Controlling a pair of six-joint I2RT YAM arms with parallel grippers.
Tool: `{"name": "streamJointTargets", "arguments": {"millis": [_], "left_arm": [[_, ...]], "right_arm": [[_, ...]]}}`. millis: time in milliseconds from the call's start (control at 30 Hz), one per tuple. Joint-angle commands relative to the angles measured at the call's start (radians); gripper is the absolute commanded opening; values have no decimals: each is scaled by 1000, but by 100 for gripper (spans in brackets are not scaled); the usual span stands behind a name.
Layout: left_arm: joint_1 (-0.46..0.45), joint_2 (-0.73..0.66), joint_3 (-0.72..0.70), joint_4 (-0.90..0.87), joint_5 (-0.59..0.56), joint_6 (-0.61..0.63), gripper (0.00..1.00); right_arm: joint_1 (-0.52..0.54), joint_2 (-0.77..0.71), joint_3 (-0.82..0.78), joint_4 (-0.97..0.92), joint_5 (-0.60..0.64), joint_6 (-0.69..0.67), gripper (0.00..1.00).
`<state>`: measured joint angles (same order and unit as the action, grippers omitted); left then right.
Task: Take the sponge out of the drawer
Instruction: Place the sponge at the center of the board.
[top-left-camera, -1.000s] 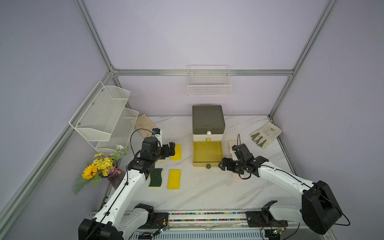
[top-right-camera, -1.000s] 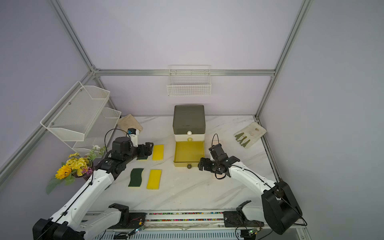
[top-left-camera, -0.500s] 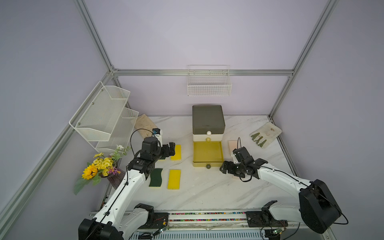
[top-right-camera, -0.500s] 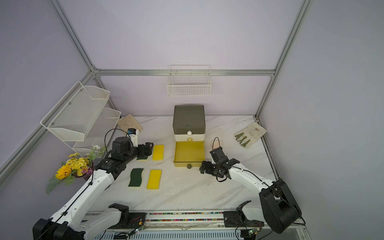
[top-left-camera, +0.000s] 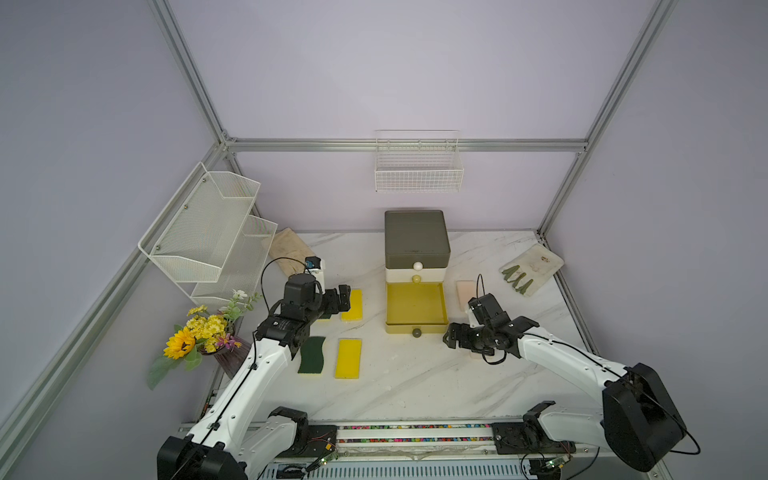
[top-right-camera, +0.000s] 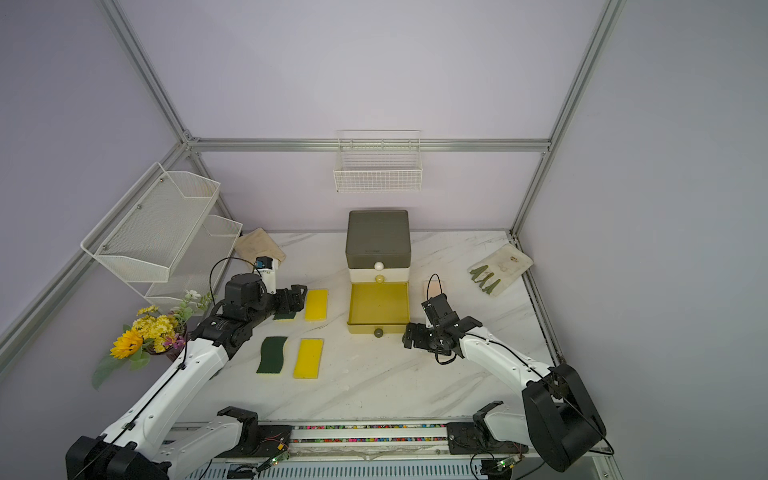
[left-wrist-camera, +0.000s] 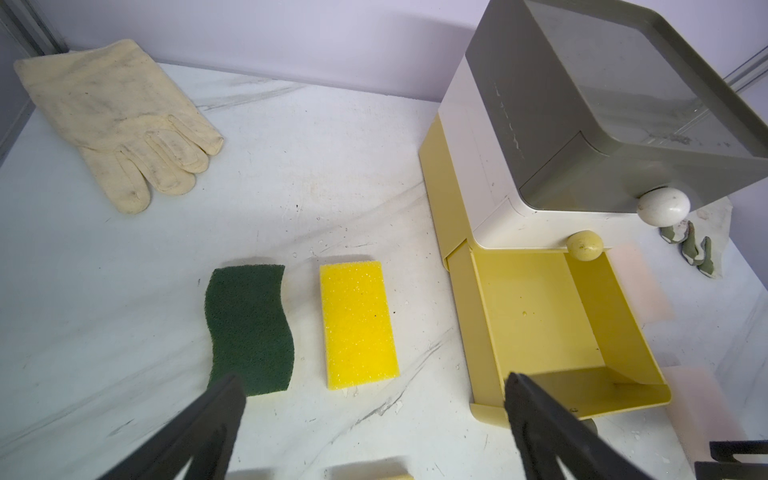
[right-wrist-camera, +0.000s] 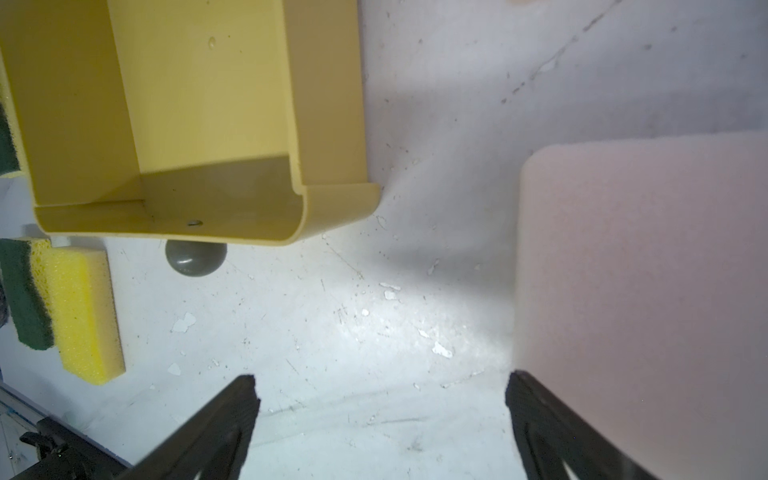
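- In a top view, the drawer is empty; the pink sponge lies on the desk beside your right end effector, which is spread and holds nothing.
- Left wrist: the left end effector gapes empty; hold it clear.
- Right wrist: the sponge sits just beside one finger; withdraw without brushing it.

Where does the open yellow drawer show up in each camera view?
Both top views: the open yellow drawer sits at centre, pulled out beneath the drawer unit.
Left wrist: the drawer, empty, lies beside the yellow sponge.
Right wrist: its front corner shows, with the pink sponge apart from it.
Shared landmark: the grey knob on its front, only just visible in the left wrist view.
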<state>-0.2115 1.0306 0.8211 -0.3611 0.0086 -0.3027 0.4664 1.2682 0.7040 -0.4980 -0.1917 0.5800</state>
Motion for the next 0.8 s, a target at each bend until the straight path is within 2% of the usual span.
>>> {"name": "streamJointTargets", "arguments": {"millis": [0, 133, 267, 333, 433, 633, 767], "left_arm": [[6, -1, 7, 21, 12, 10, 100], [5, -1, 7, 21, 10, 10, 100], [6, 0, 7, 21, 11, 11, 100], [5, 2, 8, 21, 10, 12, 100], [5, 2, 9, 21, 10, 11, 100], [5, 5, 9, 19, 11, 12, 100], [7, 5, 7, 19, 8, 11, 100]], "right_arm": [[-3, -61, 50, -8, -5, -23, 97], [-2, -94, 41, 63, -43, -7, 97], [24, -74, 46, 81, -10, 12, 95], [80, -61, 60, 81, 78, 27, 95], [219, -37, 78, 107, 291, 48, 94], [359, 70, 69, 243, 468, 151, 85], [453, 195, 133, 230, 573, 177, 83]]}}
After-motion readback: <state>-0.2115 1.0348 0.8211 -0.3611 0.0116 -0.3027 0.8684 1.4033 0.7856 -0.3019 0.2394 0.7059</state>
